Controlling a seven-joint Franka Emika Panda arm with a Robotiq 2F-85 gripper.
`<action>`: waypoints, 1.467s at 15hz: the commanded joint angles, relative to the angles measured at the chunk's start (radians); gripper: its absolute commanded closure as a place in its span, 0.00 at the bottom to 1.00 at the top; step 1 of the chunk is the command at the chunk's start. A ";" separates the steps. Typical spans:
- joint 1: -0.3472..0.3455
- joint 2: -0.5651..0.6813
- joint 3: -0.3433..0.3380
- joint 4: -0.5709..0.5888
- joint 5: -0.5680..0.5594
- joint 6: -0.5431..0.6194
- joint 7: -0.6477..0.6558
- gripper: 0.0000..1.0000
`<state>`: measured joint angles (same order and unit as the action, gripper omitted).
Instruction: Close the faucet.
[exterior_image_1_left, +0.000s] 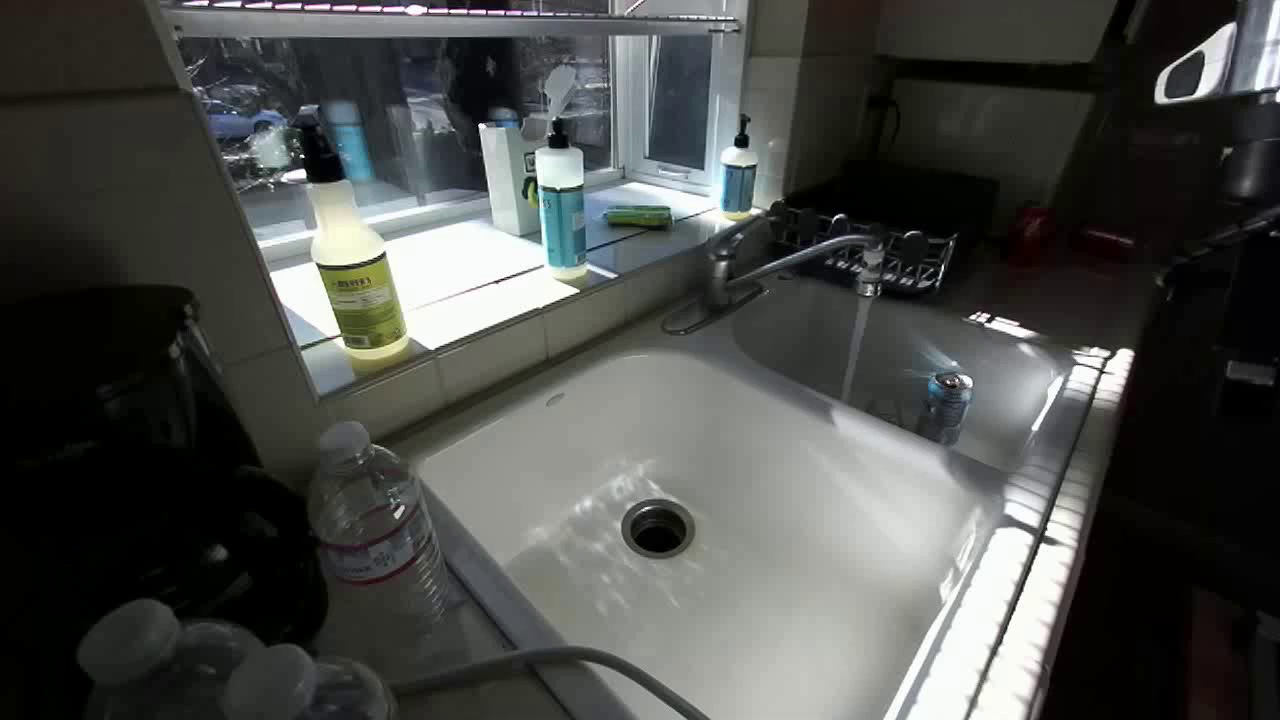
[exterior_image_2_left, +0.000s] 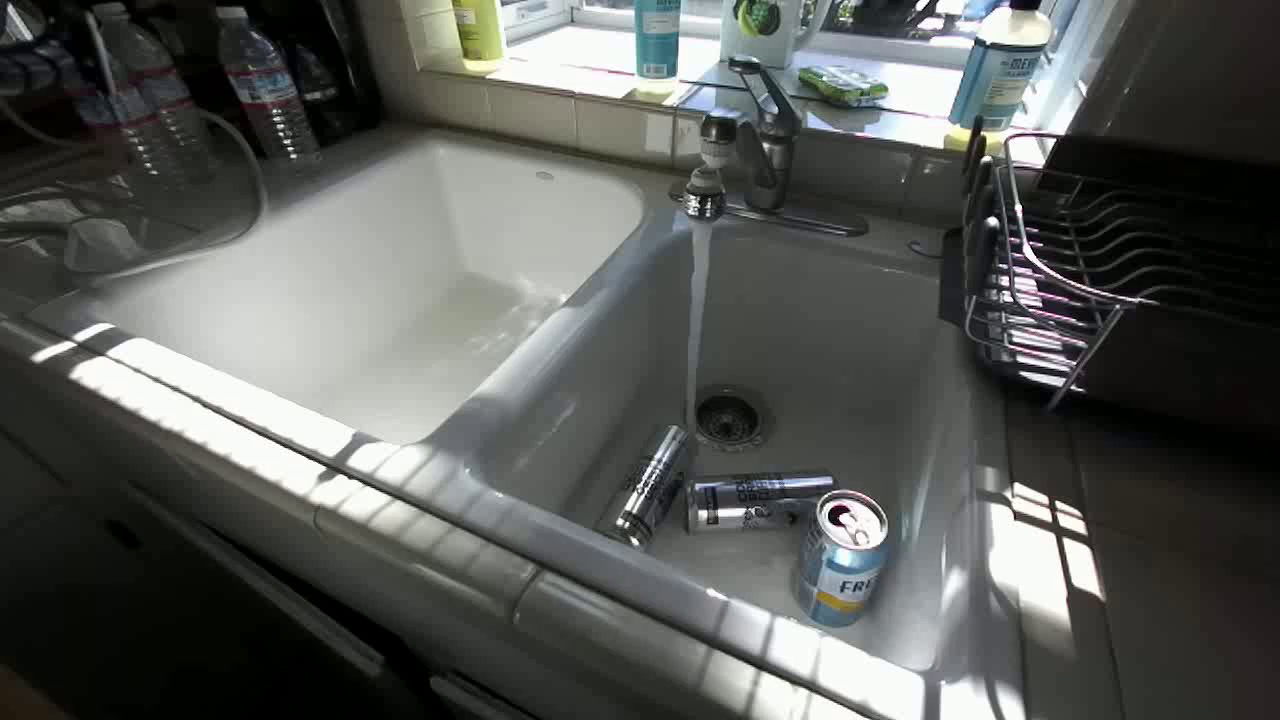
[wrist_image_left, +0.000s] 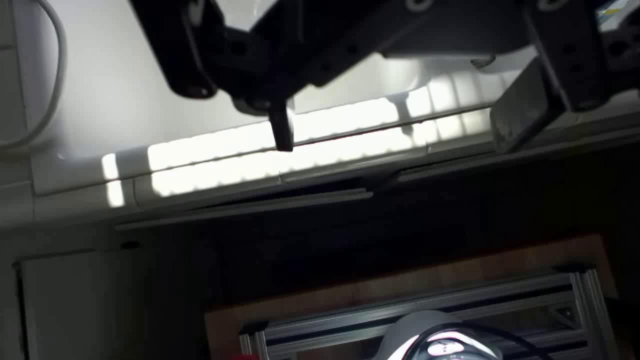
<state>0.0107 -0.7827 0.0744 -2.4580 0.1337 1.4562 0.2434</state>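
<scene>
Chrome faucet (exterior_image_2_left: 772, 165) running at the back, gripper (wrist_image_left: 395, 132) out in front

The faucet stands behind the divided sink (exterior_image_2_left: 560, 340), just under the window sill (exterior_image_1_left: 450, 318), and water (exterior_image_2_left: 698, 310) falls from it into the basin (exterior_image_2_left: 830, 330) that holds the cans (exterior_image_2_left: 755, 500). In the wrist view the gripper's two fingers (wrist_image_left: 520, 112) stand apart, nothing held between them; behind them lies the sunlit front edge (wrist_image_left: 345, 150) of the sink. The faucet does not show there — so, I judge, the coming reach must run across the sink, from front edge to window sill.

The spout (exterior_image_1_left: 800, 257) is the long axis here: it juts from its base (exterior_image_1_left: 718, 290) out over the basin, toward the robot's side. The short lever (exterior_image_1_left: 738, 236) sits on top of the base and slants up in much the same direction, free end raised. Closing looks not yet begun. The likely move is to come in above the spout and press that free end down — gently, since the green packet (exterior_image_2_left: 845, 87) lies on the window sill just behind.
</scene>
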 joint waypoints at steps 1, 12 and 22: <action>-0.014 0.000 0.010 0.002 0.005 -0.003 -0.008 0.00; -0.084 0.004 -0.005 0.027 -0.133 0.038 0.003 0.00; -0.175 0.143 -0.066 0.190 -0.491 0.570 -0.032 0.00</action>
<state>-0.1538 -0.7257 0.0155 -2.3250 -0.3066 1.8889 0.2098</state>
